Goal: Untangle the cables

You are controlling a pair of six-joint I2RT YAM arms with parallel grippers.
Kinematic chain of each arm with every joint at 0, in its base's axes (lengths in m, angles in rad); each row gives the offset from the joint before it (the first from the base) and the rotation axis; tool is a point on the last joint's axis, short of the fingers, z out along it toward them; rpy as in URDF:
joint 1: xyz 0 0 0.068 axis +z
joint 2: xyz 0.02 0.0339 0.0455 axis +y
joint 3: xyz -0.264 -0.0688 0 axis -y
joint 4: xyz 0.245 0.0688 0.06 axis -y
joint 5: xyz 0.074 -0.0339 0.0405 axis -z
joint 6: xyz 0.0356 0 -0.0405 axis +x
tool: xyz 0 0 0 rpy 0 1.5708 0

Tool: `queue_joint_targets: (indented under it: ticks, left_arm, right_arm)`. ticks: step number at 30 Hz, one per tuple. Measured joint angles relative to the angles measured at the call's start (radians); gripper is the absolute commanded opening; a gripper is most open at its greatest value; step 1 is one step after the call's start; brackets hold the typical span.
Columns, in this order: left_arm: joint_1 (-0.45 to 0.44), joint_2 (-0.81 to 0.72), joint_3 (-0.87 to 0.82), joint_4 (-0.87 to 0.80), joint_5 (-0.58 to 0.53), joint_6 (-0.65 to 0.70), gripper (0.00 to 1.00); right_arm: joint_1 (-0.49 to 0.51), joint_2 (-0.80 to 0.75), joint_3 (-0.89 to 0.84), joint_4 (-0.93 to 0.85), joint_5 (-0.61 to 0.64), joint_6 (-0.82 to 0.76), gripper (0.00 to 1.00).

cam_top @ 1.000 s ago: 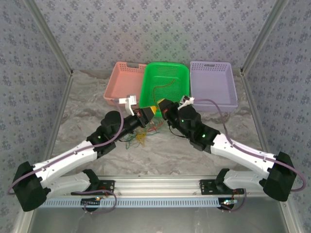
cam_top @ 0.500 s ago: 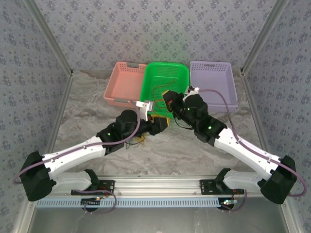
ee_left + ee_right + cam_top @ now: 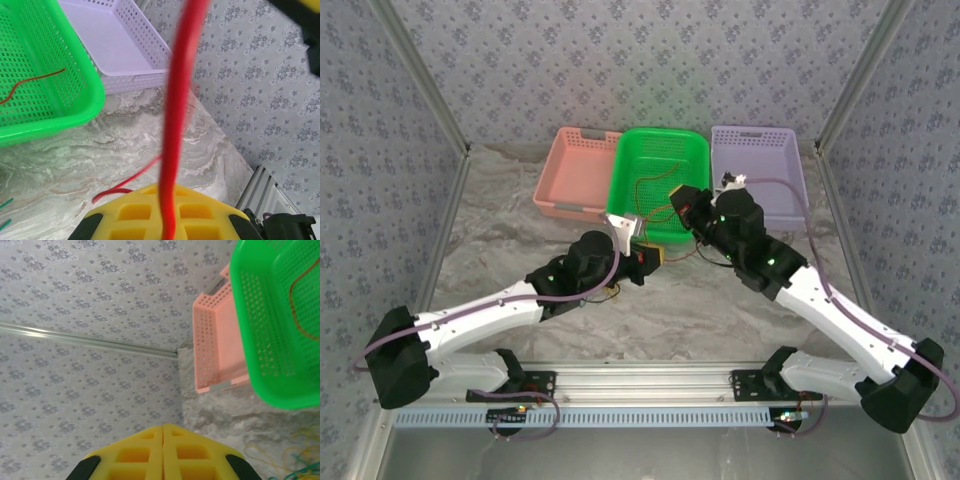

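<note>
Both grippers have shifted rightward. The left gripper (image 3: 167, 200) pinches a thin red cable (image 3: 179, 90), glossy and upright, between its yellow moulded pads. The right gripper (image 3: 163, 432) is pressed closed, nothing visible in it, above the perforated green plastic basket (image 3: 665, 135) holding a red-orange wire (image 3: 642, 190). Yellow and green wires (image 3: 300, 456) sprawl on the marbled tabletop (image 3: 720, 310), which is open in front.

A robot lab test cell is shown. A marble-patterned counter (image 3: 500, 200) is enclosed by grey floral-patterned walls (image 3: 640, 60) and metal corner posts (image 3: 420, 75). Two white-and-black arms, left (image 3: 490, 310) and right (image 3: 840, 310), are bolted to an aluminium rail (image 3: 640, 378). Pink (image 3: 578, 170), green (image 3: 665, 150) and purple (image 3: 760, 170) plastic baskets are lined up behind.
</note>
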Motion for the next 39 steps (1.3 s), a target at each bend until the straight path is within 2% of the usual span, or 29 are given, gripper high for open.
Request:
queue_joint_targets:
  ticks: [7,15,21,22,25,28,31,35,39]
  left_arm:
    - [-0.016,-0.011,0.026,-0.020,0.024,0.032,0.00]
    - [-0.063,0.080,0.171,-0.105,0.053,0.100,0.00]
    - [-0.077,0.129,0.192,-0.115,0.053,0.109,0.00]
    - [-0.077,0.127,0.192,-0.118,0.053,0.106,0.00]
    - [-0.074,0.114,0.192,-0.157,0.073,0.089,0.00]
    - [-0.059,0.109,0.191,-0.207,0.111,0.058,0.00]
    - [-0.018,0.098,0.191,-0.230,0.139,0.015,0.00]
    - [0.039,0.060,0.190,-0.232,0.156,-0.045,0.00]
    - [0.080,0.018,0.188,-0.217,0.163,-0.111,0.00]
  right_arm:
    - [-0.087,0.020,0.135,-0.173,-0.095,-0.181,0.00]
    - [-0.112,0.189,0.472,-0.432,-0.224,-0.480,0.00]
    - [-0.130,0.269,0.585,-0.588,-0.289,-0.621,0.00]
    - [-0.132,0.276,0.594,-0.600,-0.293,-0.637,0.06]
    - [-0.142,0.277,0.612,-0.619,-0.289,-0.679,0.47]
    - [-0.157,0.240,0.618,-0.611,-0.256,-0.707,0.66]
    - [-0.173,0.164,0.608,-0.623,-0.209,-0.718,0.74]
    - [-0.196,-0.010,0.509,-0.628,-0.128,-0.698,0.77]
    - [-0.196,-0.241,0.261,-0.597,-0.060,-0.620,0.77]
